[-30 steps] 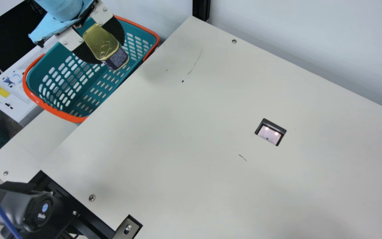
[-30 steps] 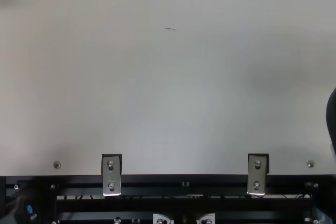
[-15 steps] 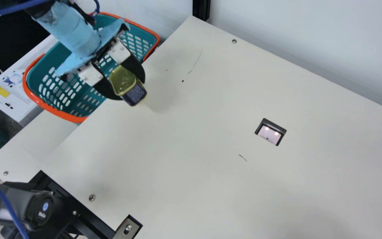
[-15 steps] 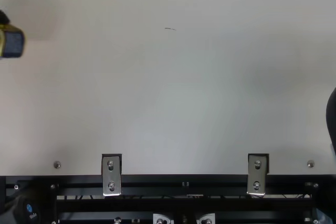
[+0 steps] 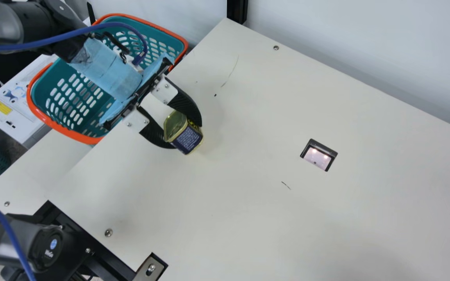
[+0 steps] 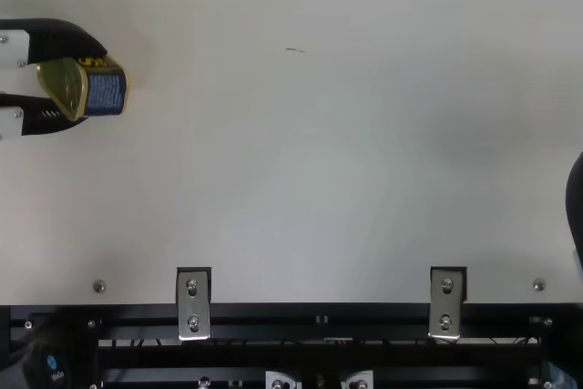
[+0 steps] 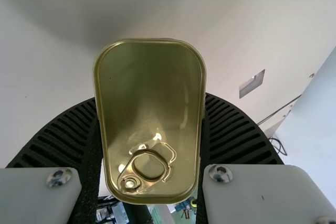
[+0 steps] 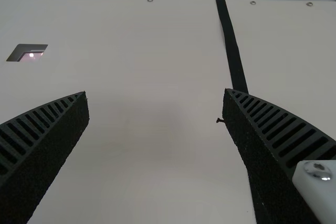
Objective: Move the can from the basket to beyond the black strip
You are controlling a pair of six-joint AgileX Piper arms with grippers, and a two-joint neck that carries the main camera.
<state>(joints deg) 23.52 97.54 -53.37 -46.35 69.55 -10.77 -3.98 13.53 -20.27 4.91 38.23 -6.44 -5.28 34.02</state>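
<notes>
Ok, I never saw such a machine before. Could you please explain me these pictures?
This is a robot with two arms at a cream table. The main view comes from a fixed camera looking down at an angle, the top view from above the table, and each wrist view from that arm's own wrist. The left gripper holds a gold-coloured can with a pull ring, over the table. The right gripper is open and holds nothing. In the right wrist view, a black strip lies on the table. The main view also has a small dark-framed rectangle in the tabletop, and a teal basket with an orange rim beside the table.
</notes>
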